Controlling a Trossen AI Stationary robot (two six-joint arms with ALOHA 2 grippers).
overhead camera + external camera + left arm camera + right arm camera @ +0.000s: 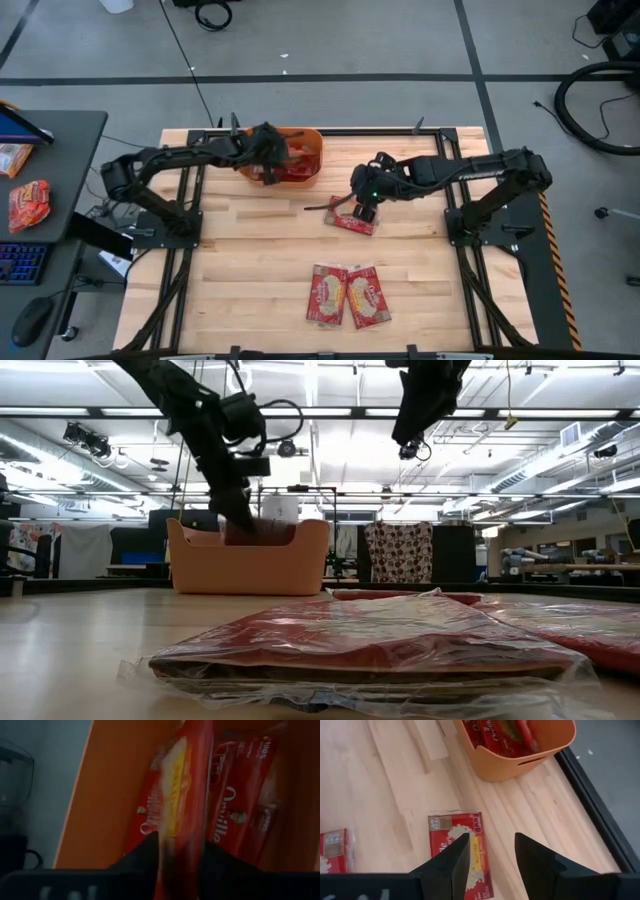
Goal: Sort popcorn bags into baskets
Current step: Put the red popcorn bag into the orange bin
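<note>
Popcorn bags are flat red packets w/ a cream-yellow label, clear wrap catching the light in low view. One bag (182, 810) is edge-on in the left gripper (268, 150), fingers opening to release it, down inside the orange basket (312, 140) at the far side of the table (250, 260). More red packets (235, 805) already lie in the basket, white lettering visible on one. A single bag (465, 850) lies flat on the wood near table centre, just right of the basket, directly under the right gripper (490, 865); its fingers are spread apart w/ nothing between them, straddling the packet from above, not touching it. Two more bags (346, 295) lie side by side, touching, nearer the front edge, well apart from the basket; in low view they fill the foreground. Basket is rectangular, rounded corners, rim, a slot handle in its wall (530, 761). Black frame rail (600, 805) runs along the table edge just beyond the basket. Off to the left, a dark side desk (55, 150) holds a red packet (28, 204), a keyboard (20, 262) and a mouse (30, 320). Cables (595, 105) lie on the grey floor at right. Nothing sits between the centre bag and the basket.
</note>
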